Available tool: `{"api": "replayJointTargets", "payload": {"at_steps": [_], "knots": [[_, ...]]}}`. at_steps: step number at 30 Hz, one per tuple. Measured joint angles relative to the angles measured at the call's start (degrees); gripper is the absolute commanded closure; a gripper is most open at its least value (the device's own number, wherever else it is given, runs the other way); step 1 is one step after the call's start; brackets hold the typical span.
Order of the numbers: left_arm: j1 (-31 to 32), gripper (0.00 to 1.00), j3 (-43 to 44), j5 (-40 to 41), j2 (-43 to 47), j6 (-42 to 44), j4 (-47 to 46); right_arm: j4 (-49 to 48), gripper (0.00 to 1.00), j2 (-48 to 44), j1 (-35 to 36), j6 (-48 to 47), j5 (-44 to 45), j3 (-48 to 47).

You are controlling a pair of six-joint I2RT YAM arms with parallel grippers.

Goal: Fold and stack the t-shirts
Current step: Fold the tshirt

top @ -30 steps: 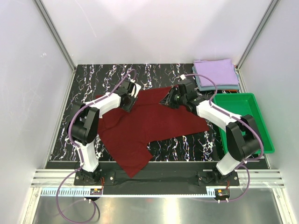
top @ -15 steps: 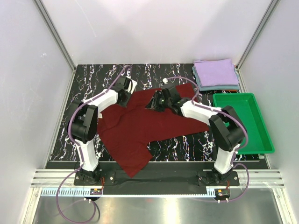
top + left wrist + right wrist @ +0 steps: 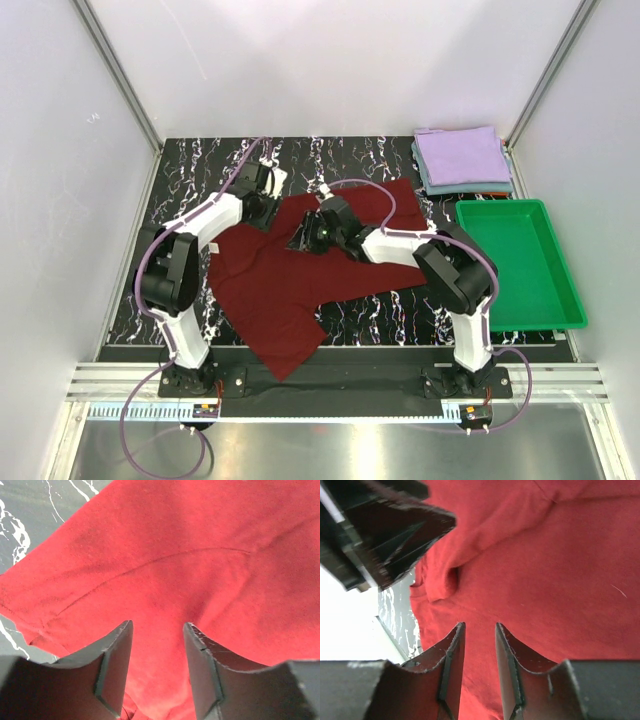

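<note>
The dark maroon t-shirt (image 3: 285, 290) lies spread and rumpled across the middle of the black marbled table, one sleeve end reaching the near edge. My left gripper (image 3: 268, 207) hovers over its far left edge, jaws open, with only red cloth (image 3: 200, 555) below the gap (image 3: 157, 630). My right gripper (image 3: 305, 238) is close beside it over the shirt's upper middle, open (image 3: 479, 627) above the cloth (image 3: 560, 570), nothing between its fingers. A folded lavender t-shirt (image 3: 462, 155) rests on a grey-blue one (image 3: 425, 182) at the far right corner.
A green plastic tray (image 3: 545, 300) stands at the right edge of the table, next to the right arm. Bare marbled table (image 3: 190, 180) shows to the far left. In the right wrist view the left gripper's dark body (image 3: 385, 530) looms close at the top left.
My right gripper has travelled left over the maroon shirt, ending close to the left gripper, and its jaws have widened. The left gripper shifted slightly back, shut briefly and opened again.
</note>
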State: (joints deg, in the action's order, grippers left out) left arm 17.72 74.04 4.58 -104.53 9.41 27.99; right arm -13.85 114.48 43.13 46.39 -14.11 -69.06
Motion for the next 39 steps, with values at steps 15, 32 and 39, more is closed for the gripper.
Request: {"api": "replayJointTargets", "payload": {"at_steps": [15, 32, 39], "knots": [[4.0, 0.59, -1.2, 0.8, -3.7, 0.7, 0.9, 0.0, 0.62, -3.3, -0.1, -0.1, 2.6, 1.5], [1.2, 0.73, 4.2, 1.8, -6.2, 1.3, 3.6, -6.0, 0.6, 2.2, 0.0, 0.4, -1.0, 0.7], [0.1, 0.71, 5.2, 1.9, -6.3, 1.3, 3.7, -7.8, 0.6, 7.0, 0.8, 1.6, -2.1, -1.0]]}}
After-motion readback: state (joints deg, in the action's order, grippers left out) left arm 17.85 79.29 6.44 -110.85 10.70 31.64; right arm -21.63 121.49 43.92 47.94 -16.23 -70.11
